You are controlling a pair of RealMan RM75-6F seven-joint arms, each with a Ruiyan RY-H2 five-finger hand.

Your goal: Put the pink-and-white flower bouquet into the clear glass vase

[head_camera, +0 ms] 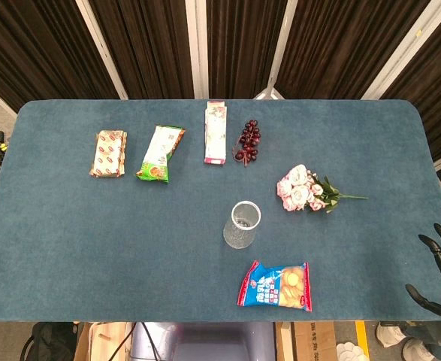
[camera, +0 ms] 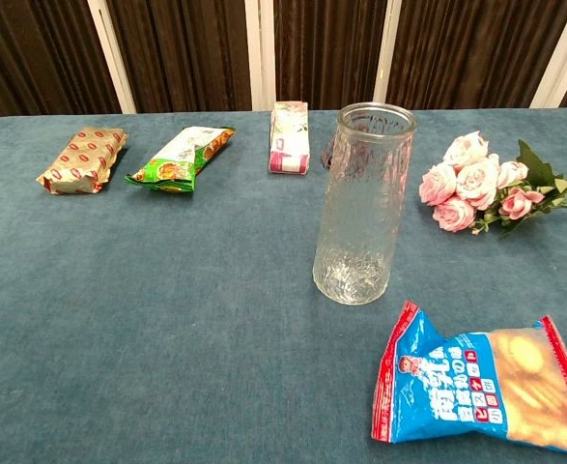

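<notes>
Bouquet: one bunch of pink-and-white flowers (head_camera: 304, 189) is lying on its side on the blue bench (head_camera: 92, 233), blooms pointing toward the middle and stems trailing to the right, so the stems are the free end to take hold of.
Vase: one clear glass vase (camera: 362, 205) is standing upright and empty near the bench's centre, mouth open upward, ready to receive stems; it is sitting near the bouquet but apart from it.
Right hand: one hand (head_camera: 439, 263) is showing at the lower right edge of the head view, over the bench's right end, its dark fingers spread apart and holding nothing; it is waiting well apart from the bouquet.
Left hand: neither view is showing it.
Task progress: it looks not yet begun, since the flowers are lying untouched outside the vase.
Snack packets: four are lying flat, namely a brown one (head_camera: 108, 153), a green one (head_camera: 160, 153), a pink-and-white one (head_camera: 215, 132) and a blue chip bag (head_camera: 275, 286) just in front of the vase.
Dark berries: one cluster (head_camera: 248, 141) is lying beside the pink-and-white packet.
</notes>
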